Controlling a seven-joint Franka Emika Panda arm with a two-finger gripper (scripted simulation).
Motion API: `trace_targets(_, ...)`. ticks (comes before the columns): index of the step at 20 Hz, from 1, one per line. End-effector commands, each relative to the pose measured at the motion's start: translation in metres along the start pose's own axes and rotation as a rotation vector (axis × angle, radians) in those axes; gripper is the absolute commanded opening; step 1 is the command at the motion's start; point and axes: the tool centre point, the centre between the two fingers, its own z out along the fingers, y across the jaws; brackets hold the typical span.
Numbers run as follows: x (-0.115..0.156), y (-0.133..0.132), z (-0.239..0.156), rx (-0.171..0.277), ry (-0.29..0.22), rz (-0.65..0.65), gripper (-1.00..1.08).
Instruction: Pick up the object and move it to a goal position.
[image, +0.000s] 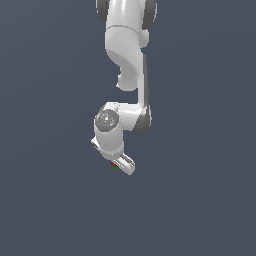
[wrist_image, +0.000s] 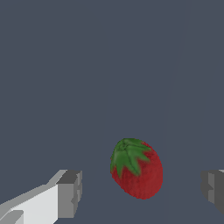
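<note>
The object (wrist_image: 138, 169) is a red, roundish lump with a green leafy patch, like a strawberry, lying on the dark grey floor. In the wrist view it sits between my two grey fingertips (wrist_image: 70, 192), with a gap on each side, so nothing touches it. My gripper (wrist_image: 142, 190) is open around it. In the exterior view the object (image: 114, 166) shows only as a tiny red and green speck just under the white hand (image: 123, 164), which hides most of it. The fingers themselves are hard to make out there.
The white arm (image: 127, 60) reaches down from the top of the exterior view. A plain dark grey floor (image: 200, 200) fills everything else.
</note>
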Motion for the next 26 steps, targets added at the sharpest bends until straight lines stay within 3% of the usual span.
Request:
trace_targets(1, -0.001, 0.001, 0.014, -0.001, -0.001, 0.001, 1.00)
trace_targets(9, 0.000, 0.000, 0.030, -0.001, -0.001, 0.003, 1.00)
trace_targets(10, 0.000, 0.000, 0.030, -0.001, -0.001, 0.003, -1.00)
trace_targets(26, -0.011, -0.012, 0.028, -0.001, -0.001, 0.002, -1.00)
